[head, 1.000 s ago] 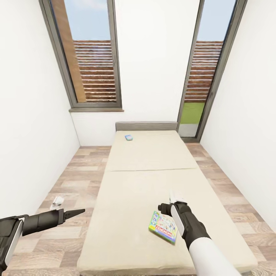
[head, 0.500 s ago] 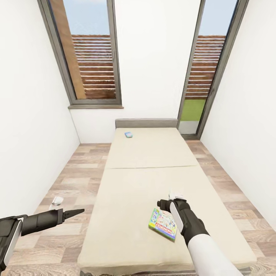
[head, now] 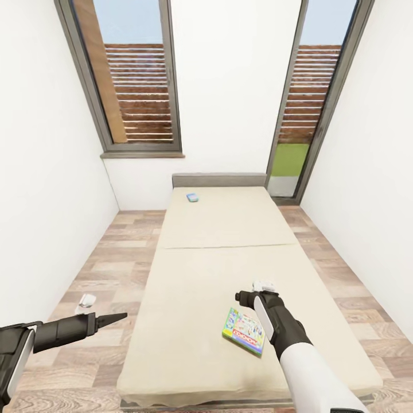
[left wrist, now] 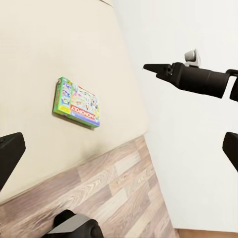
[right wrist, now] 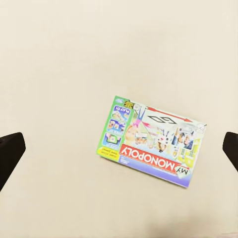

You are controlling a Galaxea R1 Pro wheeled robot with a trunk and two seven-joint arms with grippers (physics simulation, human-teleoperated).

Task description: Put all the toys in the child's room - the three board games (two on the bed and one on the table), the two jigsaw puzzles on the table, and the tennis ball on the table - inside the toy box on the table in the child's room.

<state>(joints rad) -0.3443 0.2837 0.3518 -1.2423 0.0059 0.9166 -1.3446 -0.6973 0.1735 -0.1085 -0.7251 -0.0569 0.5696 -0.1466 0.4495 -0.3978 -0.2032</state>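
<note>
Board games are what I have in front of me: the green-edged one lies flat on the near end of the bed, with my right arm just beside it, and from the right wrist camera I can read the cover of that game resting on the cream mattress, both finger tips showing at the picture's edges, spread wide with nothing between them. A second, small blue game sits far off near the grey headboard. My right gripper hangs above the mattress a little beyond the near game, not touching it. My left gripper is out over the wood floor beside the bed, well apart from both games; in the head view its fingers come to one dark point, while the left wrist camera shows dark finger tips at opposite edges of the picture, so I cannot tell its state. That camera also catches the near game and my right arm.
</note>
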